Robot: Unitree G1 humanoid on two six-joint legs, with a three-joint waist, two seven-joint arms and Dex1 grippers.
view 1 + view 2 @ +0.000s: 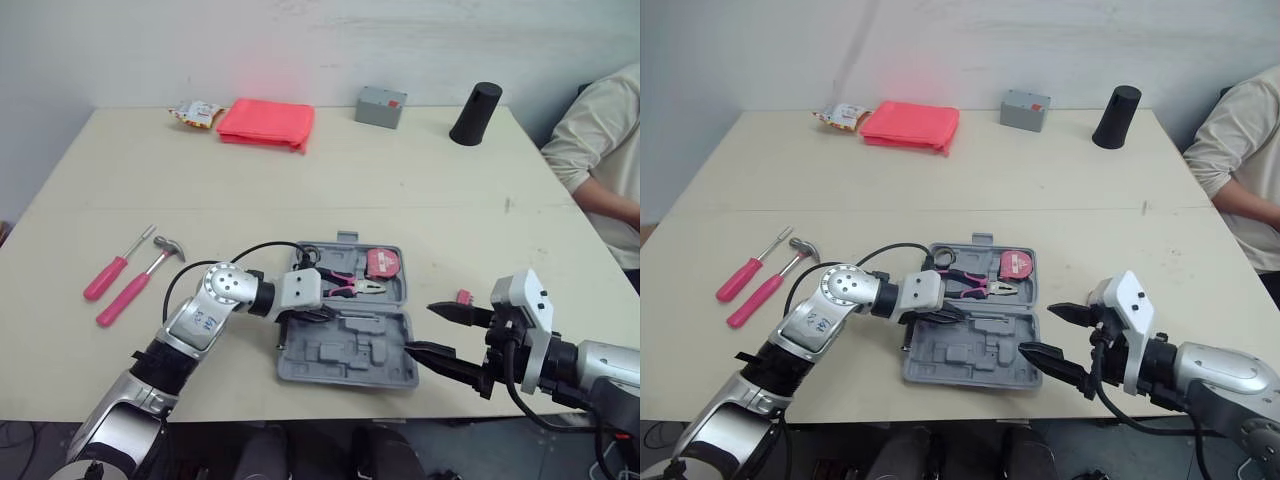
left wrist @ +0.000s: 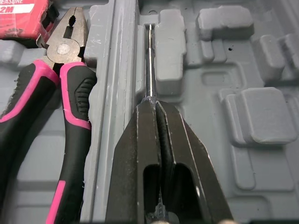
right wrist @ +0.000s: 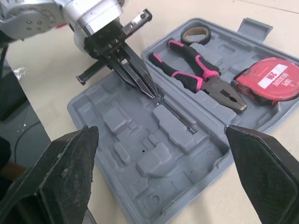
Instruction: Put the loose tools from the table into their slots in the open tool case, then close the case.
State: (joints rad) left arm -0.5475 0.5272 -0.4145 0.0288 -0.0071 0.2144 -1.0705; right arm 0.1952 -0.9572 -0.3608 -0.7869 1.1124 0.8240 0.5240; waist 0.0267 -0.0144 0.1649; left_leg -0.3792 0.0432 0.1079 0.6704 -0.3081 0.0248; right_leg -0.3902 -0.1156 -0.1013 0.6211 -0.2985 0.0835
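Pale wall behind, a wide cream tabletop (image 1: 400, 190) is carrying the work. An open grey plastic tool case (image 1: 340, 362) is lying near its front edge.

The left gripper (image 2: 153, 105) is reaching into the case from 9 o'clock. Its two black fingers are pressed together, clamping a thin metal shaft (image 2: 149, 60). The shaft is lying in a narrow groove beside the hinge line, its long axis running straight out from the fingertips and along the groove. I cannot make out the handle.

The right gripper (image 1: 420, 328) is hovering just off the case at 3 o'clock, fingers spread wide and holding nothing.

A pink-handled hammer (image 1: 135, 287) and a pink-handled screwdriver (image 1: 107, 278) are waiting on the table at 9 o'clock from the case, well apart from it. They are lying side by side, with their long axes slanting from 7 o'clock up to 1 o'clock. Their handles are pointing to the near-left edge and their heads are pointing to the far right, past the far side of the case. The left arm is clearly the nearer one, since the case is sitting between them and the right gripper.

Pink-and-black pliers (image 1: 350, 287) and a red tape measure (image 1: 383, 263) are already sitting in the far half of the case.
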